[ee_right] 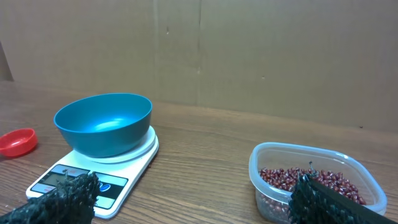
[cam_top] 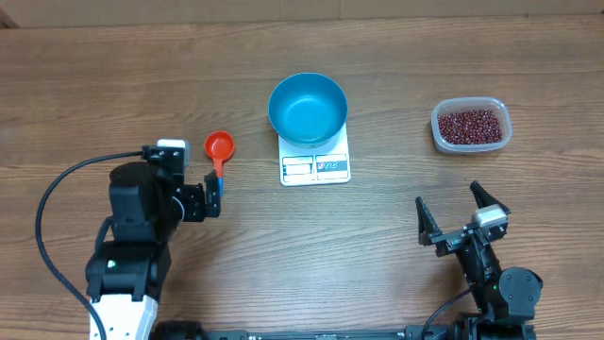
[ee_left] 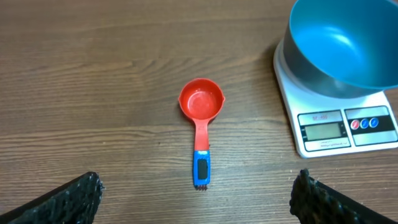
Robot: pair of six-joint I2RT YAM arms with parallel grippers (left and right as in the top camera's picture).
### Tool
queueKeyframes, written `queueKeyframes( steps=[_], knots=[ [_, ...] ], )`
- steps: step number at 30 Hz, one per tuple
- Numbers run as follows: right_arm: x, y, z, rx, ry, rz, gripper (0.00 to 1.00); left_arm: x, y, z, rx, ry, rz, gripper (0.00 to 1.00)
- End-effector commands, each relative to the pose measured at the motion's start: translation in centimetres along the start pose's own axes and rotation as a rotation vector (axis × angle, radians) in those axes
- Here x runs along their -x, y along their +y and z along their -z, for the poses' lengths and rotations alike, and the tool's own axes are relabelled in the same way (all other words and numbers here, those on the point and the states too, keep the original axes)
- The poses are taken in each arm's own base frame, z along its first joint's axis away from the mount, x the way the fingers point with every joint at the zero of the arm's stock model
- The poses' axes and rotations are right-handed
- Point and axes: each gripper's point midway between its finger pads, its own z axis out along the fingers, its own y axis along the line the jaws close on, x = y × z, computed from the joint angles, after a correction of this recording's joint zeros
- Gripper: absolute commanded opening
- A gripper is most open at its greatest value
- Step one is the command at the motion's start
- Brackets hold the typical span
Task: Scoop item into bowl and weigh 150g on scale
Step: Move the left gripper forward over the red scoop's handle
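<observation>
- Left fingers (ee_left: 71, 200) and right fingers (ee_right: 62, 205) stand spread, empty.
- Scoop (ee_left: 200, 99) lies just ahead of the left fingers, handle pointing at them; left arm nearer.
- Beans (cam_top: 470, 123) wait in tub (cam_top: 439, 137); bowl (cam_top: 307, 107) on scale (cam_top: 316, 168).

The overhead camera looked straight down on the whole table (cam_top: 113, 76). Both wrist cameras, nearer, shared the scale (ee_left: 323, 134) and bowl (ee_left: 348, 43).

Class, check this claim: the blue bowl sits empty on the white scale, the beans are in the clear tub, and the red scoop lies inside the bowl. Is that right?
Not quite. The red scoop lies on the table beside the scale, not inside the bowl, as the overhead view shows. The rest holds: bowl empty on the scale, beans in the clear tub.
</observation>
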Motion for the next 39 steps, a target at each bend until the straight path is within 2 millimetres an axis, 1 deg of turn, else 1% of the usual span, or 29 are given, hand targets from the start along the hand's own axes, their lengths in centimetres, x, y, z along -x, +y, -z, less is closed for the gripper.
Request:
queueKeyframes(
  steps=[1, 5, 8, 12, 16, 21, 25, 30, 31, 39],
  knots=[
    [-0.1, 0.0, 0.0, -0.004, -0.005, 0.000, 1.00, 1.0, 0.1, -0.1, -0.003, -0.010, -0.024, 1.00],
    [-0.1, 0.0, 0.0, -0.004, -0.005, 0.000, 1.00, 1.6, 0.1, -0.8, -0.003, 0.008, -0.023, 1.00],
    [-0.1, 0.0, 0.0, -0.004, -0.005, 0.000, 1.00, 2.6, 0.2, -1.3, -0.004, 0.032, -0.021, 1.00],
    [-0.1, 0.0, 0.0, -0.004, -0.005, 0.000, 1.00, 4.2, 0.3, -2.3, -0.006, 0.108, -0.017, 1.00],
    [-0.1, 0.0, 0.0, -0.004, -0.005, 0.000, 1.00, 5.7, 0.4, -4.1, -0.010, 0.198, -0.010, 1.00],
    [-0.1, 0.0, 0.0, -0.004, -0.005, 0.000, 1.00, 6.5, 0.6, -6.4, -0.014, 0.307, -0.002, 0.99],
    [-0.1, 0.0, 0.0, -0.004, -0.005, 0.000, 1.00, 6.3, 0.7, -8.3, -0.017, 0.400, 0.003, 1.00],
    [-0.1, 0.0, 0.0, -0.004, -0.005, 0.000, 1.00, 5.4, 0.9, -11.1, -0.019, 0.480, 0.009, 1.00],
    [-0.1, 0.0, 0.0, -0.004, -0.005, 0.000, 1.00, 5.0, 1.0, -11.8, -0.016, 0.493, 0.009, 1.00],
    [-0.1, 0.0, 0.0, -0.004, -0.005, 0.000, 1.00, 2.0, 1.9, -14.9, 0.027, 0.596, 0.002, 1.00]
  ],
)
